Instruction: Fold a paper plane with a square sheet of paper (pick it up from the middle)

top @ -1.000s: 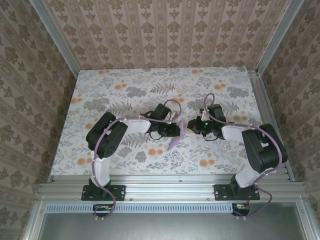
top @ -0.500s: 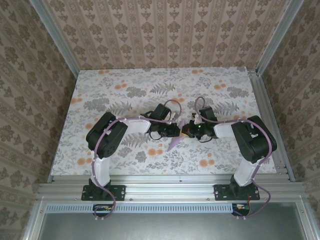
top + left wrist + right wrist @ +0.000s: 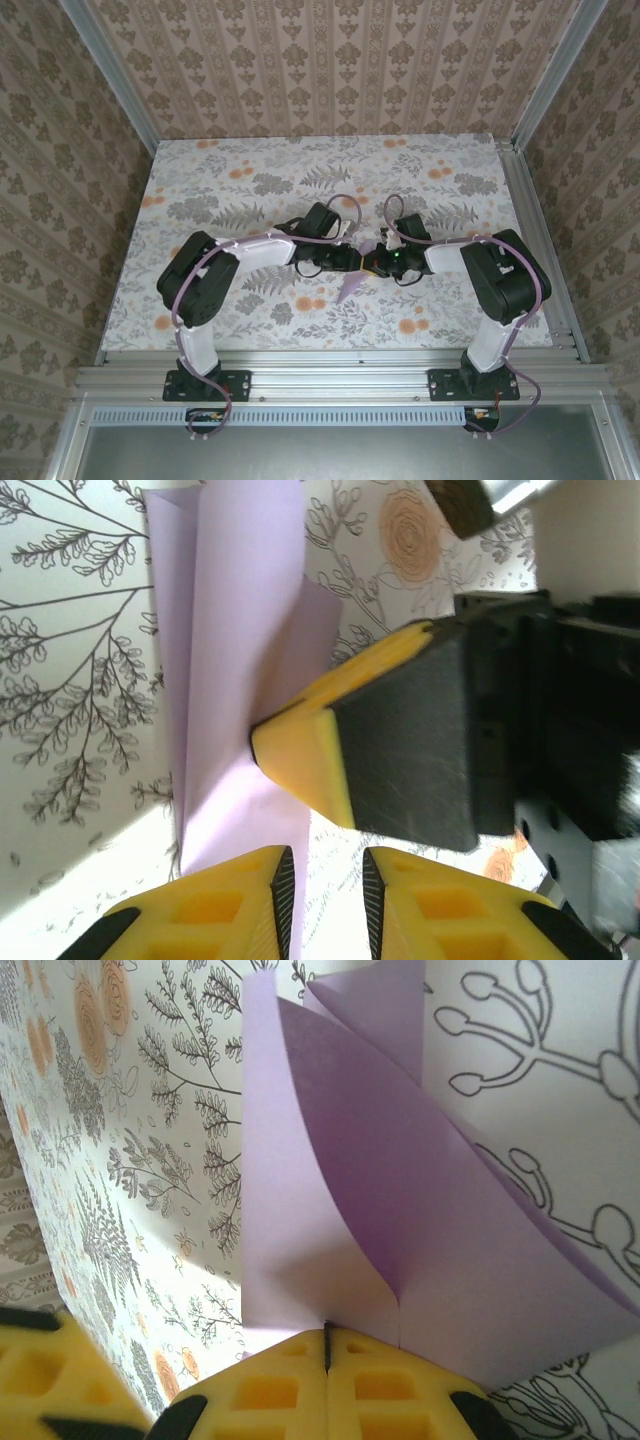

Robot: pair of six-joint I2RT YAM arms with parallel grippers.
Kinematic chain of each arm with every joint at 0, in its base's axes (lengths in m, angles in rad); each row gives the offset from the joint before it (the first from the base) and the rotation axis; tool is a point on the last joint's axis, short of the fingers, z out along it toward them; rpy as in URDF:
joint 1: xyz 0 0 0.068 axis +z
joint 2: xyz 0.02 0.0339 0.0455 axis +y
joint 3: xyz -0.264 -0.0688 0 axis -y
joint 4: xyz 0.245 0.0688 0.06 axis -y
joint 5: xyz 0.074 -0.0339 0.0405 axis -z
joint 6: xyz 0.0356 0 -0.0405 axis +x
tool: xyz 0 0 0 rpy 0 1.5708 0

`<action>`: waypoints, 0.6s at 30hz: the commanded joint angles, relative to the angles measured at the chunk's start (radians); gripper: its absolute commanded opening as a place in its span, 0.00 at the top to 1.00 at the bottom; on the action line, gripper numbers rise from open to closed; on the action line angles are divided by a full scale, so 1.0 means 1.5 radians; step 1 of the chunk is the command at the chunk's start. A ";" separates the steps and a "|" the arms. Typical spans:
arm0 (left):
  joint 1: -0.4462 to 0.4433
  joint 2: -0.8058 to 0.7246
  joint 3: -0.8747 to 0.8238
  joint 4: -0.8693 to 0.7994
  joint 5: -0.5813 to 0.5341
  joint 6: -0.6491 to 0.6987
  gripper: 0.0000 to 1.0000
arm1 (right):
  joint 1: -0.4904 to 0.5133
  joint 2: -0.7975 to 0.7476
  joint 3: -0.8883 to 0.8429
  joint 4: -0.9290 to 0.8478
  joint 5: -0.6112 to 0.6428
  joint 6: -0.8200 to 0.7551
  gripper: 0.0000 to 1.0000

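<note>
The pale lilac paper plane is a half-folded dart held just above the floral table, its tip toward the near edge. My right gripper is shut on it; in the right wrist view the yellow fingertips pinch the centre fold while two wings of the paper plane spread apart. My left gripper faces the right one, nearly touching it. In the left wrist view my left gripper stands open, with bare table in the gap and the paper plane along its left pad. The right gripper's finger presses the paper there.
The floral tabletop stretches behind and to both sides of the grippers. Patterned walls enclose three sides, and an aluminium rail runs along the near edge by the arm bases. Lilac cables loop over both wrists.
My right gripper has moved left to meet the left one and come down to the paper. The left arm's elbow has swung out to the left. The paper has barely shifted.
</note>
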 commanded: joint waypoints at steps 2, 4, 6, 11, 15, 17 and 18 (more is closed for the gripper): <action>-0.027 -0.049 -0.001 -0.094 -0.076 0.034 0.71 | 0.002 0.013 -0.005 -0.064 0.056 -0.026 1.00; -0.043 -0.058 -0.003 -0.127 -0.125 0.036 0.71 | 0.002 0.014 -0.006 -0.063 0.057 -0.028 1.00; -0.061 -0.067 -0.010 -0.150 -0.174 0.033 0.70 | 0.002 0.014 -0.008 -0.060 0.056 -0.029 1.00; -0.088 -0.066 -0.034 -0.137 -0.212 0.019 0.71 | 0.002 0.014 -0.012 -0.058 0.055 -0.029 1.00; -0.091 -0.056 -0.050 -0.113 -0.200 0.011 0.74 | 0.002 0.010 -0.014 -0.061 0.054 -0.033 1.00; -0.092 -0.050 -0.053 -0.104 -0.193 0.010 0.75 | 0.002 0.010 -0.014 -0.061 0.054 -0.033 1.00; -0.093 -0.047 -0.053 -0.104 -0.191 0.010 0.76 | 0.002 0.010 -0.015 -0.060 0.054 -0.033 1.00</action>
